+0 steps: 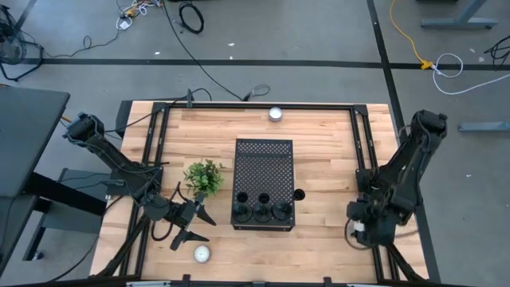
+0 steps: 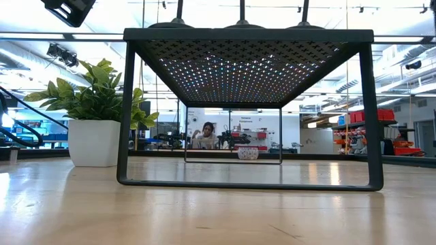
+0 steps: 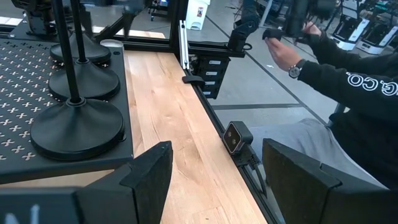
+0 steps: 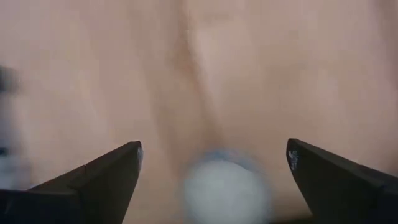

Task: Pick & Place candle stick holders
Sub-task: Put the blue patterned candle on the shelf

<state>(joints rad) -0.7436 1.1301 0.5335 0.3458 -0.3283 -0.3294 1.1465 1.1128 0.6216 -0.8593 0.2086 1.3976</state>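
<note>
Plainly, the light wooden bench (image 1: 327, 151) carries a large black perforated metal stand (image 1: 264, 163), and three slim black metal candle stick holders (image 1: 262, 211) stand in a row along its near edge. The left gripper (image 1: 190, 226) sits raised by the small green potted plant (image 1: 204, 177), jaws partly open and empty; a careless swing could knock the plant or the nearest holder over. The right gripper (image 4: 214, 165) hangs jaws wide, empty, over a small white round candle (image 4: 227, 186); closing here would likely grab nothing.
</note>
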